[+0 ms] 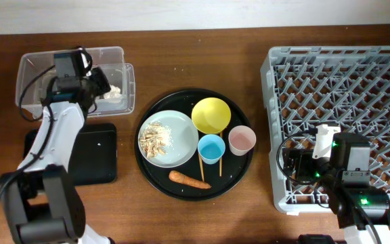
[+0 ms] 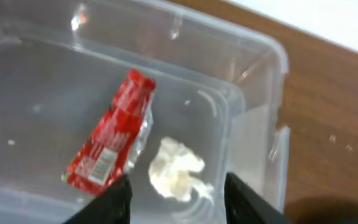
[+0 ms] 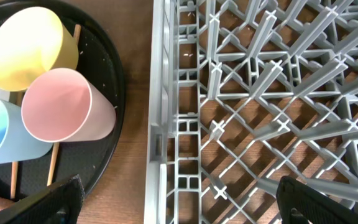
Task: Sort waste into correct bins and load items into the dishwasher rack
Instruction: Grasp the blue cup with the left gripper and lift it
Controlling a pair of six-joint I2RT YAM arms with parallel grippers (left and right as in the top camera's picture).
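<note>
Your left pincer (image 2: 178, 205) hangs spread apart, holding nothing, over the clear plastic tub (image 2: 253, 68). The white tissue (image 2: 176, 171) lies just ahead of its fingertips, with the red snack wrapper (image 2: 107, 146) beside it, both on the tub floor. Your right pincer (image 3: 179, 211) is spread wide and empty above the dishwasher rack (image 3: 278, 93), at the rim nearest the round black tray (image 1: 156, 173). That tray holds the yellow bowl (image 1: 211, 115), blue cup (image 1: 211, 148), pink cup (image 1: 242, 139), carrot (image 1: 188, 179), chopsticks (image 1: 200, 169) and a grey plate (image 1: 181, 146) carrying food scraps (image 1: 156, 141).

Wrapper (image 2: 107, 149) print blurred; nothing legible
</note>
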